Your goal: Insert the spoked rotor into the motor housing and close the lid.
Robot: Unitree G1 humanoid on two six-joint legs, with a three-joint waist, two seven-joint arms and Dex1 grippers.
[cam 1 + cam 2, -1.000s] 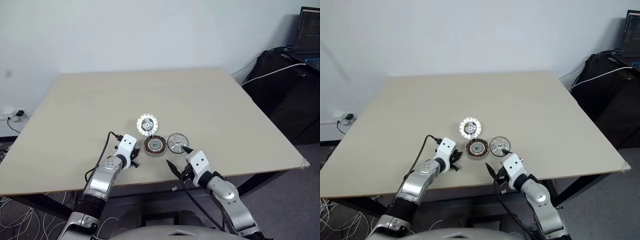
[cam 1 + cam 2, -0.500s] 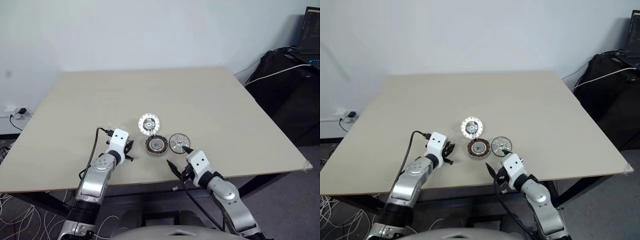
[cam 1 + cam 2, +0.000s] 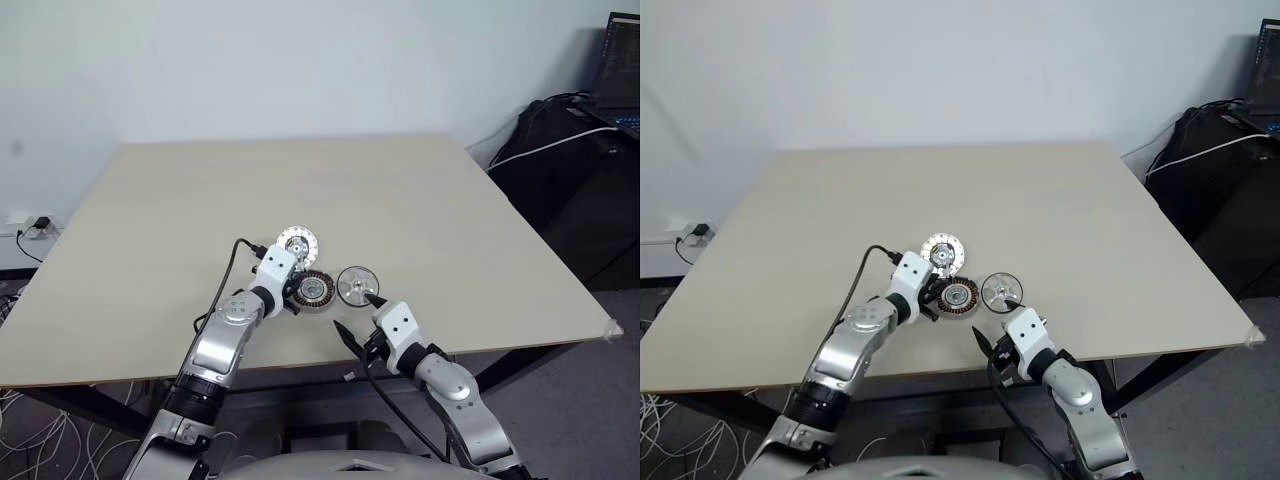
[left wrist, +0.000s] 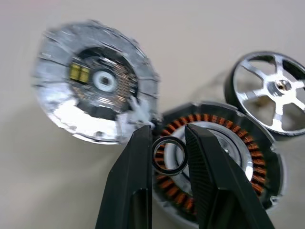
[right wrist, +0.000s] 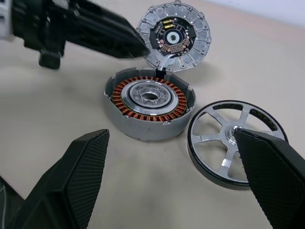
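**Small ring pinched over the motor housing**

The motor housing (image 5: 147, 102) sits open on the table, its copper windings showing. It lies just under the left gripper (image 4: 167, 129). That gripper's fingers (image 4: 138, 162) are narrow, pinching a small black ring (image 4: 169, 155) above the housing's rim. The lid (image 4: 95, 81), a segmented disc with a circuit board in its middle, lies just past those fingertips, touching the housing. The spoked rotor (image 4: 274, 93), black-rimmed with six bright spokes, lies to the fingers' other side, just beside the housing. The right gripper (image 5: 171, 136) is spread wide and holds nothing. One fingertip is at the rotor's hub, and the housing lies ahead between the two fingers. The pale beige table (image 3: 300, 180) stands before a white wall (image 3: 300, 60). A black bag (image 3: 570, 190) and a laptop (image 3: 620, 60) stand off to the right.
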